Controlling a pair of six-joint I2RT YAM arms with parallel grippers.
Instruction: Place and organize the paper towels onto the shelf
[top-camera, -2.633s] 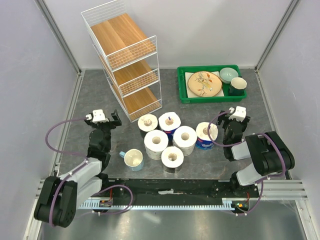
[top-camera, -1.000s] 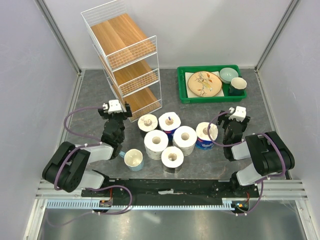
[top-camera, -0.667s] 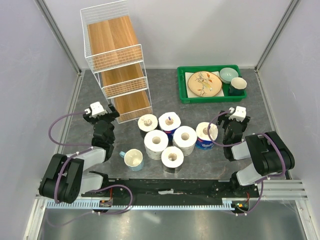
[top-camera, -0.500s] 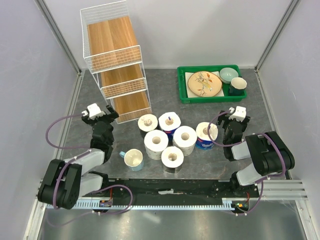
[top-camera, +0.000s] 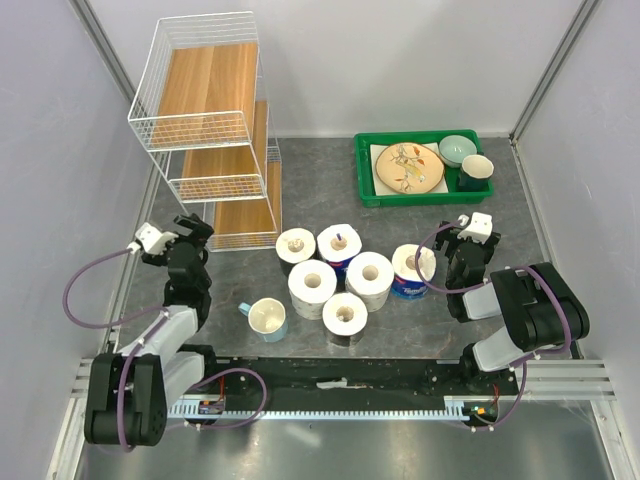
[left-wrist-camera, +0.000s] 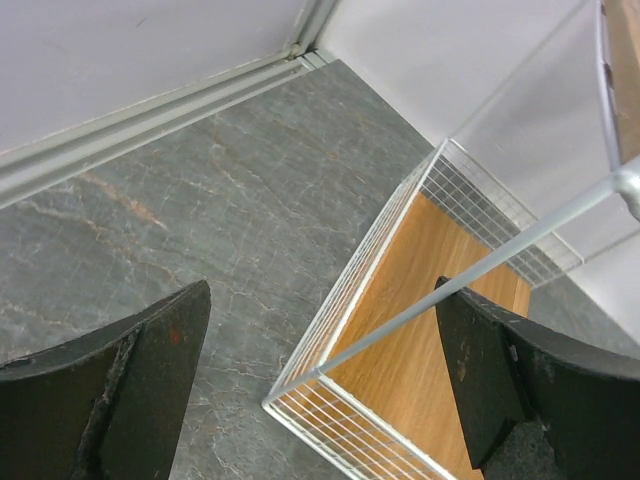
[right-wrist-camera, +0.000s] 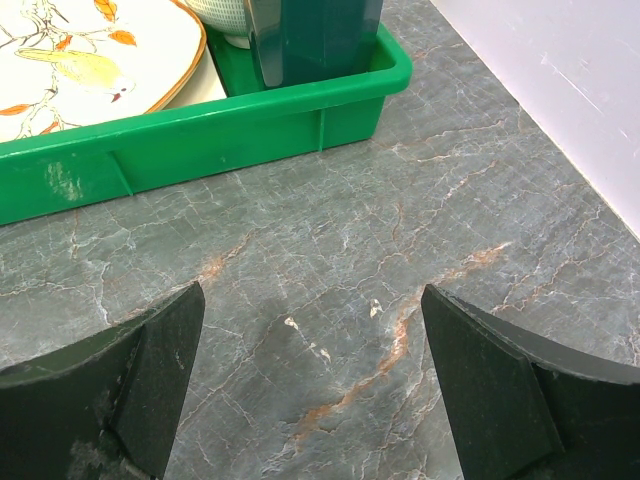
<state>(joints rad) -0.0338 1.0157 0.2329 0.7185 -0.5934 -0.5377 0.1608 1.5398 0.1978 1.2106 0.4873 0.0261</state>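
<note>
The shelf (top-camera: 205, 85), white wire with wooden boards, stands at the back left, leaning toward the left wall. Several paper towels cluster mid-table: two speckled large rolls (top-camera: 312, 287) (top-camera: 369, 279), a blue-wrapped roll (top-camera: 412, 270) and others (top-camera: 296, 245) (top-camera: 345, 315). My left gripper (top-camera: 190, 228) is open at the shelf's bottom front-left corner. In the left wrist view that corner of the shelf (left-wrist-camera: 420, 320) lies between the fingers of the left gripper (left-wrist-camera: 322, 295), and a wire crosses the right fingertip. My right gripper (top-camera: 462, 236) (right-wrist-camera: 310, 300) is open over bare table, right of the rolls.
A pale cup with a blue handle (top-camera: 267, 319) stands in front of the rolls. The green tray (top-camera: 366, 178) (right-wrist-camera: 250, 130) at the back right holds a plate (right-wrist-camera: 90, 50), a bowl and a dark cup (right-wrist-camera: 310, 35). Walls close in left and right.
The shelf has swung and slid to the left and now leans toward the left wall. My left gripper moved left with it. The right arm and the rolls stayed still.
</note>
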